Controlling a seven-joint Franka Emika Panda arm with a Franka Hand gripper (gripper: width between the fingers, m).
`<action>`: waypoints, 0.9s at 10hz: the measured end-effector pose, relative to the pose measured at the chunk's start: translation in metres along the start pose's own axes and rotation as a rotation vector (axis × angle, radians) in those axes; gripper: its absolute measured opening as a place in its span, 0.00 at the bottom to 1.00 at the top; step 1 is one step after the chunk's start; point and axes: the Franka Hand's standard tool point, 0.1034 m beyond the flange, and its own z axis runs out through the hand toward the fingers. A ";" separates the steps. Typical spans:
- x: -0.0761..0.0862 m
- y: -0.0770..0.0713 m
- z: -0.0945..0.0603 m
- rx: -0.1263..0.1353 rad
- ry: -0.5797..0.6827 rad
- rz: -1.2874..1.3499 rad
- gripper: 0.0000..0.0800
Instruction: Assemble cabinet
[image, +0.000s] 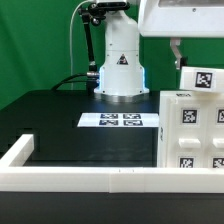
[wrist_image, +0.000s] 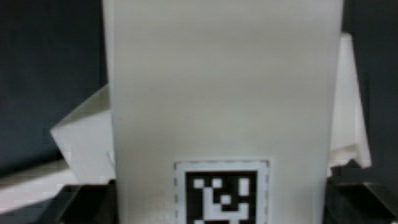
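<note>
The cabinet, a large white box with several marker tags, stands at the exterior view's right near the front. Just above its top is a white tagged panel, with my gripper holding it from above. In the wrist view the panel is a tall white slab with one tag at its near end. It fills the gap of my gripper, with a dark finger at each side of it. White cabinet parts show behind the panel. Whether the panel touches the cabinet top is unclear.
The arm's white base stands at the back centre on the black table. The marker board lies flat in front of it. A long low white border rail runs along the front and up the exterior view's left.
</note>
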 end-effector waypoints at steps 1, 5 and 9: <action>0.000 0.000 0.000 0.009 0.007 0.091 0.70; -0.001 -0.005 -0.001 0.024 0.011 0.577 0.70; 0.000 -0.005 -0.001 0.049 -0.002 0.914 0.70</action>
